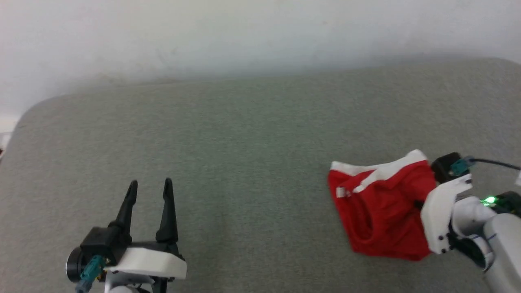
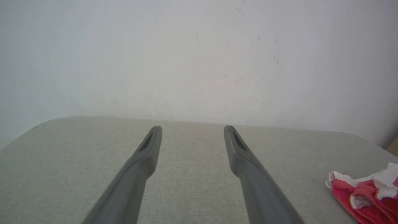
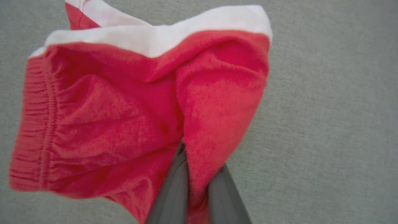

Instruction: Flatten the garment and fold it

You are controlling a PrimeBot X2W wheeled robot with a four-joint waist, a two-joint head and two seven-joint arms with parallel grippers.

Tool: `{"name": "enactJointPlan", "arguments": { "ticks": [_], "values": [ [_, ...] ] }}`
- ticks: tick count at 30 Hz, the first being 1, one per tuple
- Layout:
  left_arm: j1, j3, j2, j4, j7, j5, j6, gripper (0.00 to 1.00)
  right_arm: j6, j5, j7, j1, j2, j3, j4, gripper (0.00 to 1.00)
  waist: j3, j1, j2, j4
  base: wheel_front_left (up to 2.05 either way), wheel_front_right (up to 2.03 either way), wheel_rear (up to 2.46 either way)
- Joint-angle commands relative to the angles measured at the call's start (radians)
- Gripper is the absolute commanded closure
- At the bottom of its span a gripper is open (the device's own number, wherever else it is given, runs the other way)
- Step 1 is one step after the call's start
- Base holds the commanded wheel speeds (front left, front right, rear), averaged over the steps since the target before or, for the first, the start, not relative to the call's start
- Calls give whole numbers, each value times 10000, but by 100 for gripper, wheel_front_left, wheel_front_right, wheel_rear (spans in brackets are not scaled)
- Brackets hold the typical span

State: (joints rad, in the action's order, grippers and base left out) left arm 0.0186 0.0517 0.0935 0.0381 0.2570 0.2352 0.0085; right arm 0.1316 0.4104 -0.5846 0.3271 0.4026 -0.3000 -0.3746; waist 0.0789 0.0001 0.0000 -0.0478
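The red shorts with white hems lie bunched at the right of the grey surface, and show at the lower right corner of the left wrist view as the garment. In the right wrist view my right gripper is shut on a fold of the red cloth, with fabric pinched between the two dark fingers. In the head view its fingertips are hidden under the cloth and its pale wrist sits at the shorts' right edge. My left gripper stands open at the lower left, far from the shorts, nothing between its fingers.
A white wall runs behind the padded grey surface, whose rounded left corner and far edge are in view. A wide bare stretch of surface lies between the two grippers.
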Motion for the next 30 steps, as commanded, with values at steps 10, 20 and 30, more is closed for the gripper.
{"name": "enactJointPlan", "arguments": {
  "ticks": [10, 20, 30],
  "values": [
    [-1577, 281, 368, -631, 2, -362, -439, 0, -9, -778, 605, 1232, 883, 1142, -845, 100, 2934, -1, 0, -2192, 0, 0, 0],
    [-2186, 272, 496, -494, 6, -246, -555, 0, -9, -2237, 2265, 2527, 546, 2004, -2643, 0, 3619, -1, 0, -1999, 0, 0, 0],
    [-1967, 148, 343, -123, 41, -146, -490, 0, -9, -4407, 3487, 2211, 127, 3943, -3607, 0, 2659, -1, 0, -1857, 0, 0, 0]
  ]
}}
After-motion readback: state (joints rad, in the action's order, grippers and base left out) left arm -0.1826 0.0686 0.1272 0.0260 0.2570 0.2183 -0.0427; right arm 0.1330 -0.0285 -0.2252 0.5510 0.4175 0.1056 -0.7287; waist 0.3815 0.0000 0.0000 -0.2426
